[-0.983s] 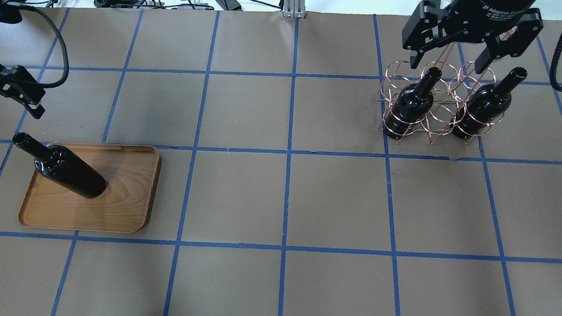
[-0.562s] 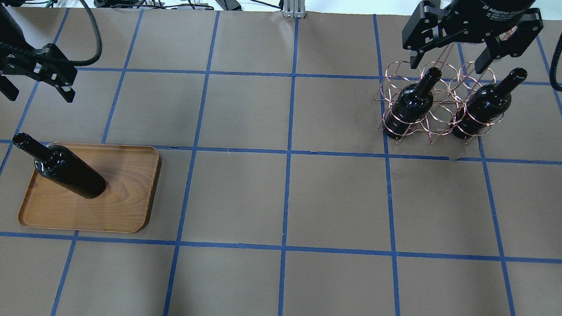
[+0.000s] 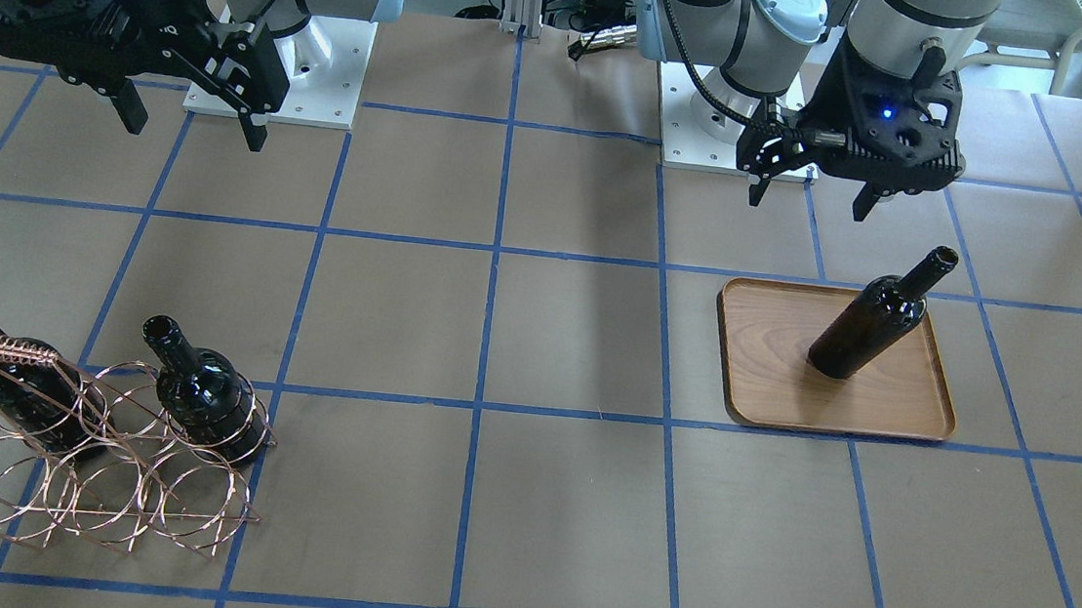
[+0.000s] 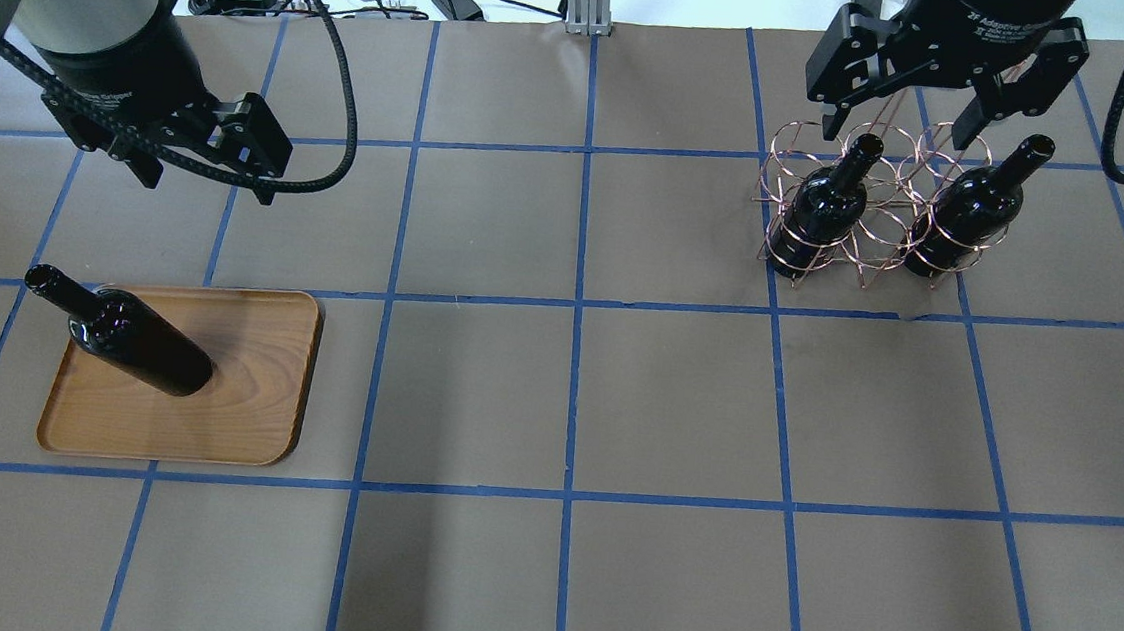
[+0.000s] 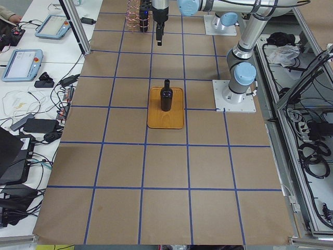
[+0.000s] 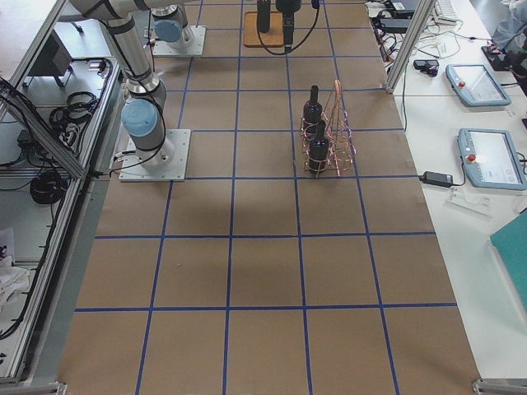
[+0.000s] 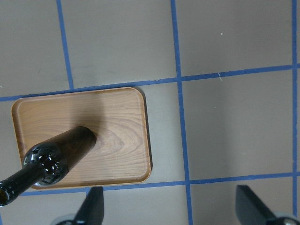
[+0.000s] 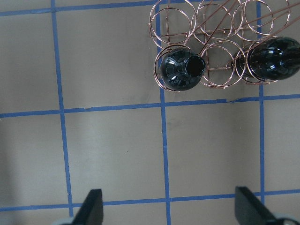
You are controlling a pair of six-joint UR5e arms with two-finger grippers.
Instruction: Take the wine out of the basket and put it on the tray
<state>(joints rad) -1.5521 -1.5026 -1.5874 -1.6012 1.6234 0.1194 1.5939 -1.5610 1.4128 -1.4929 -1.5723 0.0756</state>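
Left gripper [image 4: 206, 185]: jaws spread wide, empty, touching nothing, raised high beside the flat brown wooden tray [image 4: 253, 412] with its rounded corners, low rim and visible grain, near left. Dark glossy glass wine bottle [image 4: 134, 342], slim neck, stands upright mid-tray. Right gripper [image 4: 892, 134]: likewise spread and empty, raised by the copper wire-ring basket [image 3: 94, 490], far right, where two matching bottles [image 4: 821, 211] [image 4: 966, 212] stand.

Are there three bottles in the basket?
No, the basket holds only two bottles; the third bottle stands on the tray.
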